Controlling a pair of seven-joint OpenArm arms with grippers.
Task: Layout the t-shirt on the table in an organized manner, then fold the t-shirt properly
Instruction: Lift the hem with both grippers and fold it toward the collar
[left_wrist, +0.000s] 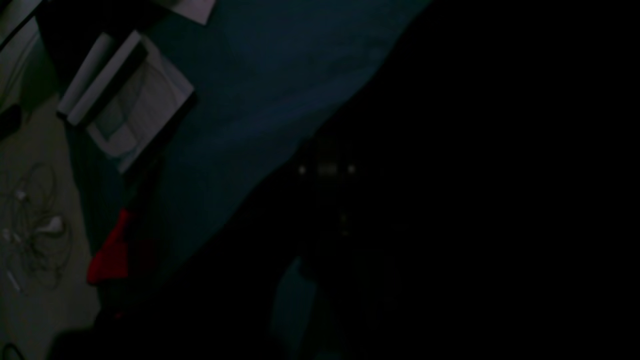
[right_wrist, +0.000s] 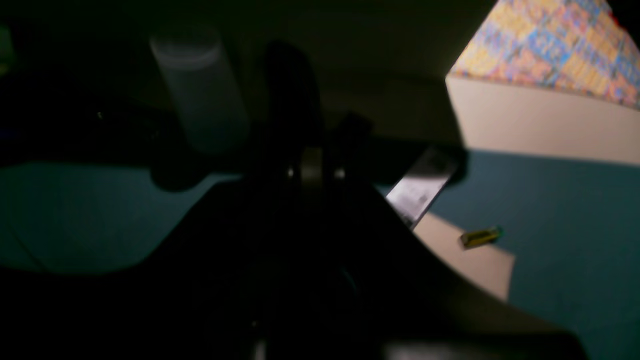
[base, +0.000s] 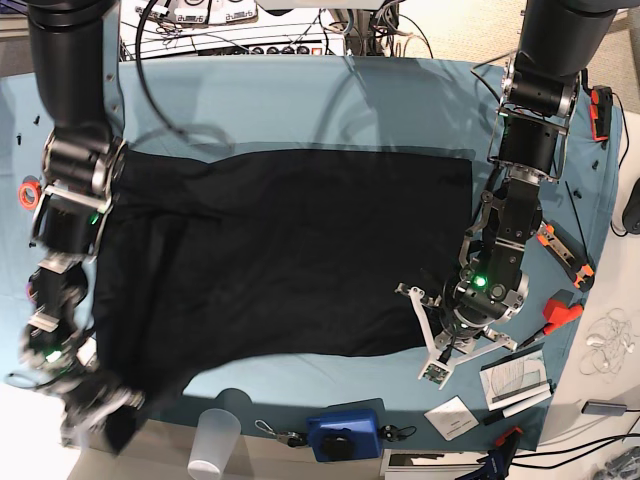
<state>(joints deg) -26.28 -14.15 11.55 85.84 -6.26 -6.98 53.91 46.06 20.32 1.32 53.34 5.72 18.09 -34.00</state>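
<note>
The black t-shirt (base: 290, 260) lies spread across the teal table (base: 300, 100), with its near-left part pulled off toward the front edge. My right gripper (base: 100, 410) hangs blurred at that front-left corner. In the right wrist view it (right_wrist: 312, 172) is shut, and the black fabric (right_wrist: 250, 260) drapes down from it like a tent. My left gripper (base: 428, 318) sits at the shirt's near-right corner. The left wrist view is very dark: the gripper (left_wrist: 327, 170) is shut but empty, above the teal cover (left_wrist: 260, 75) beside the black cloth.
A clear plastic cup (base: 213, 442), a blue device (base: 345, 435) and papers (base: 515, 378) line the front edge. Red-handled tools (base: 560, 310) lie at the right, an orange tape roll (base: 28, 192) at the left. Cables crowd the far edge.
</note>
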